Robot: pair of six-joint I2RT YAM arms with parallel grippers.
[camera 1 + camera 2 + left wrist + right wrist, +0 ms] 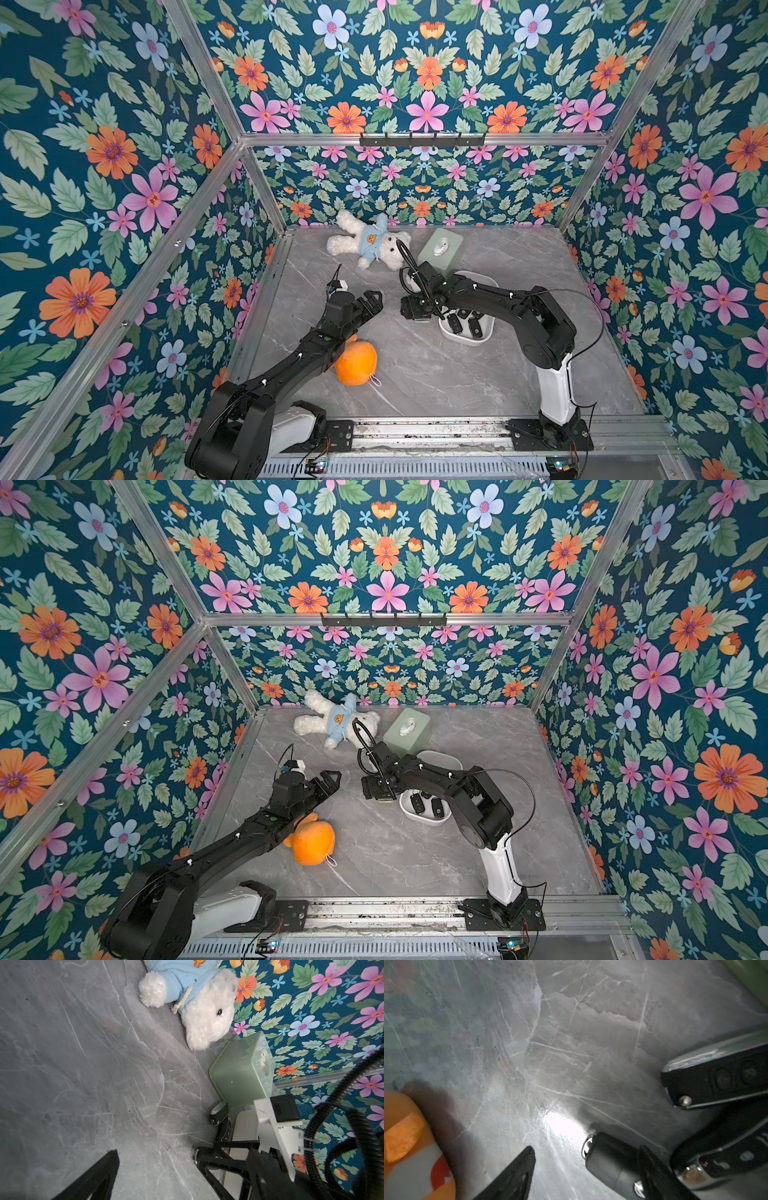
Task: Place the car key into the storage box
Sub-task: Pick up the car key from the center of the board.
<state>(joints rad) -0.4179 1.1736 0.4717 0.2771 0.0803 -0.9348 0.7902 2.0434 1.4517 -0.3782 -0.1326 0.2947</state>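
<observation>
The white storage box (467,340) (426,820) stands right of centre and holds several black car keys (465,322). My right gripper (415,311) points down just left of the box. In the right wrist view it (587,1152) is open. A black car key (610,1161) with a silver ring lies on the table against the inner side of one finger, with a wide gap to the other finger (517,1172). Two more keys (716,1078) (720,1159) lie beside it. My left gripper (370,300) hangs open over bare table.
A white teddy bear in a blue hoodie (365,243) lies at the back. A pale green box (440,249) stands just behind the storage box. An orange plush toy (356,361) rests against my left forearm. Floral walls close in the grey marble table (415,374).
</observation>
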